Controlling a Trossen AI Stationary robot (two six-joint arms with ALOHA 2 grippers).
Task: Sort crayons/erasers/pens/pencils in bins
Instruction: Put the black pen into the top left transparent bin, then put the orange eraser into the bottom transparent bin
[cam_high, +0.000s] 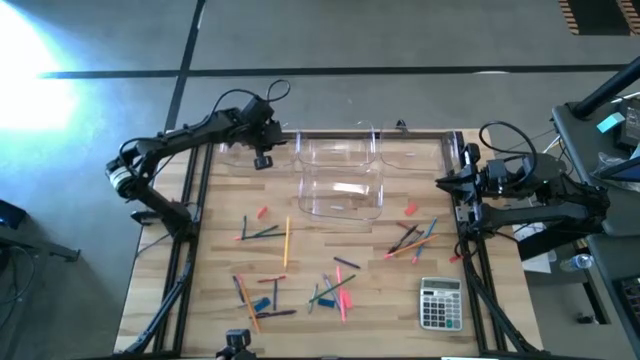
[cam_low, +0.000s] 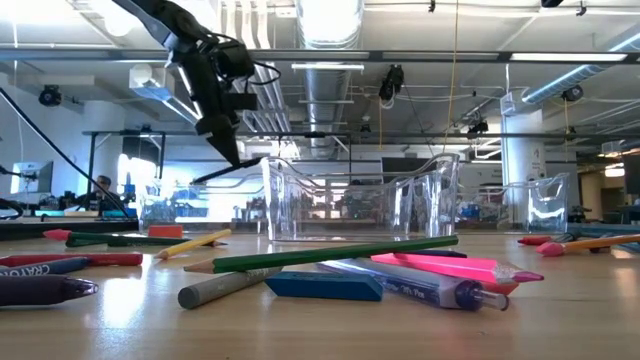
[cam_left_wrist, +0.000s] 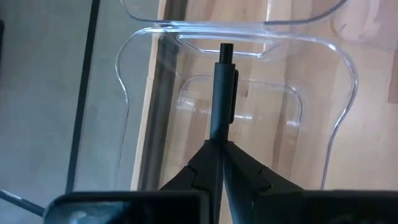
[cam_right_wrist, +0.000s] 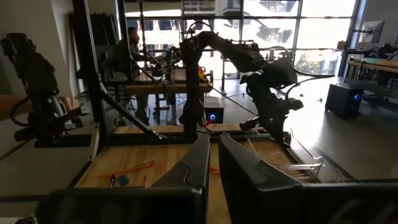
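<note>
Over the far left bin (cam_left_wrist: 236, 106), left gripper (cam_high: 262, 152) clamped on a dark pen (cam_left_wrist: 221, 87), held lengthwise above the open tub (cam_high: 243, 148), presumably so that release drops it cleanly inside rather than across the rim. Near the table's right edge, right gripper (cam_high: 447, 182) parked, fingers nearly together around nothing, clear of the work. On the wooden table (cam_high: 330, 240), plenty left unsorted: pencils (cam_high: 286, 243), crayons (cam_low: 60, 262), pens, a blue eraser (cam_low: 322, 286) and a pink eraser (cam_high: 262, 212). Beside the front right corner, a calculator (cam_high: 440, 303).
</note>
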